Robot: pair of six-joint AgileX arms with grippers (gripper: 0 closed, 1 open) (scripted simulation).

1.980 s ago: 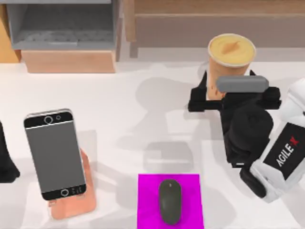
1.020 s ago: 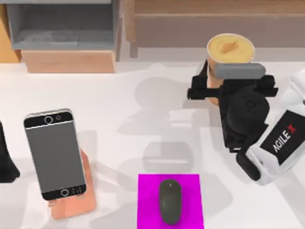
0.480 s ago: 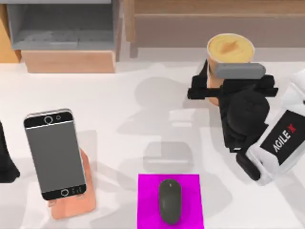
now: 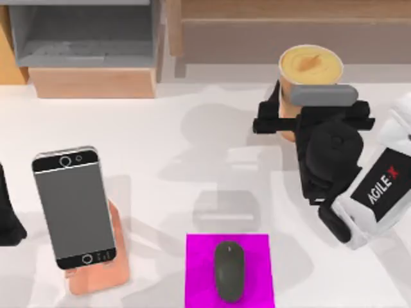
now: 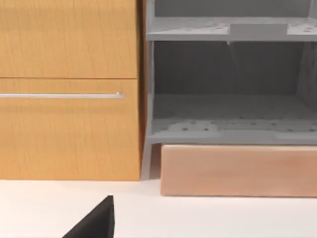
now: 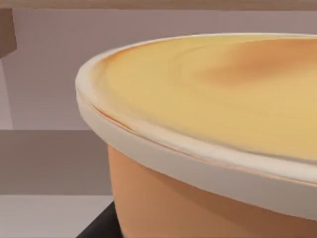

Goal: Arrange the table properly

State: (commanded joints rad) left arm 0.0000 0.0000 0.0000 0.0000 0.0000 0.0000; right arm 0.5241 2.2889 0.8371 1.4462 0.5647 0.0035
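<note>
The white table (image 4: 192, 128) carries a tan paper cup (image 4: 311, 67) with a cream lid at the back right. My right gripper (image 4: 308, 112) reaches around the cup from the near side, its black fingers against the cup's sides, so it is shut on the cup. In the right wrist view the cup (image 6: 208, 114) is very close, with one black finger (image 6: 101, 225) touching its wall. My left arm (image 4: 6, 215) sits parked at the table's far left edge, and a black finger (image 5: 96, 223) of it pokes into the left wrist view.
A phone (image 4: 74, 205) leans on a pink stand (image 4: 96, 279) at the front left. A dark mouse (image 4: 228, 269) lies on a magenta pad (image 4: 199, 256) at the front middle. A grey-and-wood shelf (image 4: 83, 38) and a wooden unit (image 4: 289, 32) line the back edge.
My right gripper moved away from the front edge toward the cup, then held still around it. The cup, phone and mouse have not moved.
</note>
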